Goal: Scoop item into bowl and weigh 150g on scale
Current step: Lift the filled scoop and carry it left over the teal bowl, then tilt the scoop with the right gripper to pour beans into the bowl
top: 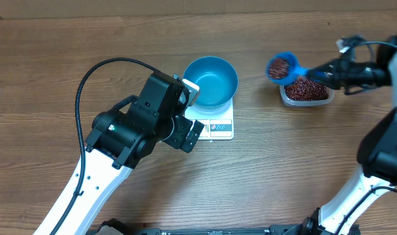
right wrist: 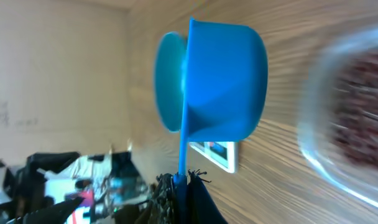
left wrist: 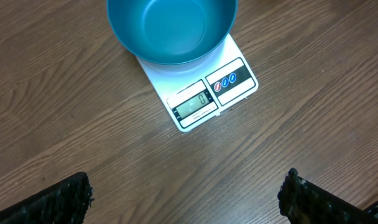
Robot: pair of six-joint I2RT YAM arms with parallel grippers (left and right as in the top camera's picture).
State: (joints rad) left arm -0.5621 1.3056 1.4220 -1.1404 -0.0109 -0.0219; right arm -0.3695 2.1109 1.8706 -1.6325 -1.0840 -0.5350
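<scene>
The bright blue bowl (top: 211,80) stands empty on the white scale (top: 218,125). From the left wrist, the bowl (left wrist: 171,28) and the scale (left wrist: 204,93) lie ahead of my left gripper (left wrist: 188,186), which is wide open above bare wood. In the overhead view the left gripper (top: 193,112) hovers at the scale's left side. My right gripper (top: 329,70) is shut on the handle of a small blue scoop (top: 281,66) heaped with red-brown beans (top: 279,67). It hangs in the air between a clear tub (top: 306,90) and the bowl. The right wrist view shows the scoop (right wrist: 223,81) from its side, gripper (right wrist: 183,183) clamped on the handle.
The clear plastic tub holds more beans (top: 307,87) at the right of the table. It appears blurred in the right wrist view as the tub (right wrist: 357,124). The left arm's black cable (top: 97,72) loops over the table on the left.
</scene>
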